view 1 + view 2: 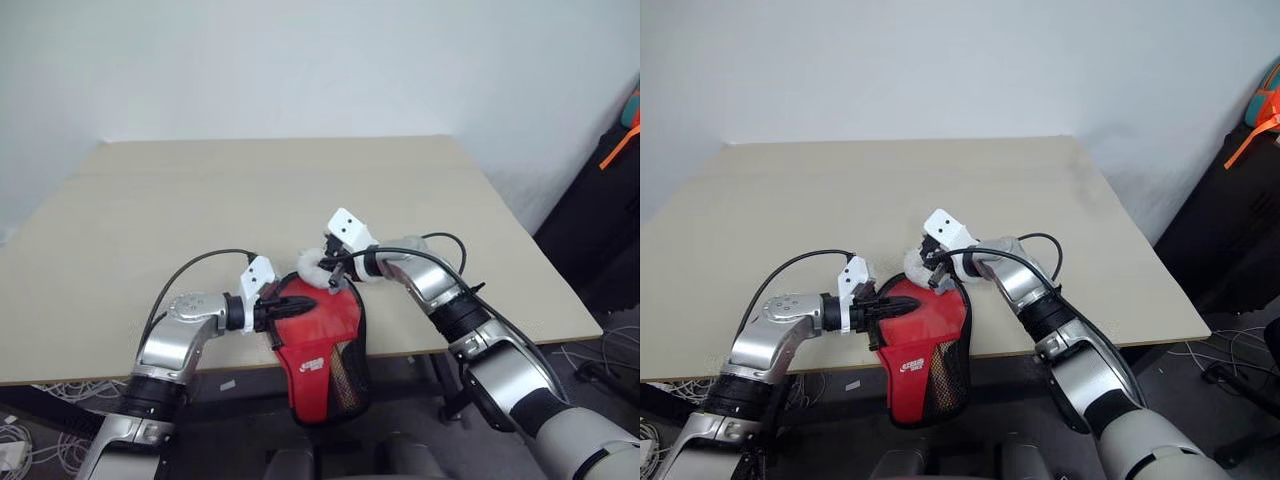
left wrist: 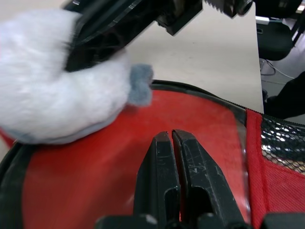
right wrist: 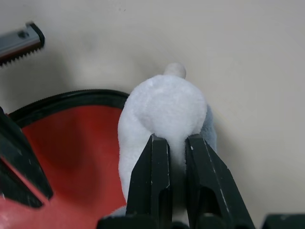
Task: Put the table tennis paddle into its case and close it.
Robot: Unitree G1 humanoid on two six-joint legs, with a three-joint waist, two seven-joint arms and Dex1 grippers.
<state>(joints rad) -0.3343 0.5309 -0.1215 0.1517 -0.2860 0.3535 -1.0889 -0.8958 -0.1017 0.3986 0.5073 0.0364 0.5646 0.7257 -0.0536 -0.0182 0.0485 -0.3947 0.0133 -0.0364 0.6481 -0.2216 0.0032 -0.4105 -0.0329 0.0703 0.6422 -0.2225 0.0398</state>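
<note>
At the near edge of the table (image 1: 150, 190) the case (image 1: 322, 340) hangs half off, its red side up, round end on the tabletop and its narrow end with the mesh pocket and white label drooping over the edge toward me. My left gripper (image 1: 292, 304) comes in from the left with its two black fingers pressed together over the middle of the red fabric, well inside the black edging; I read that as pinning or pinching the cloth rather than holding anything solid, though I cannot tell whether fabric is caught between them. My right gripper (image 3: 170, 143) has its fingers narrowed onto the fluffy ball (image 3: 164, 112), which sits at the far rim of the case, touching the edging. I see no bare paddle on the table; whether it already lies inside the case I cannot tell. My guess is that the fluffy ball is tied to the zip, so the step in hand looks like closing. To do it well I would keep the left fingers steady as an anchor, draw the ball along the line of the edging rather than up, and go slowly, since the overhanging case could slide off the table if I tug toward myself.
</note>
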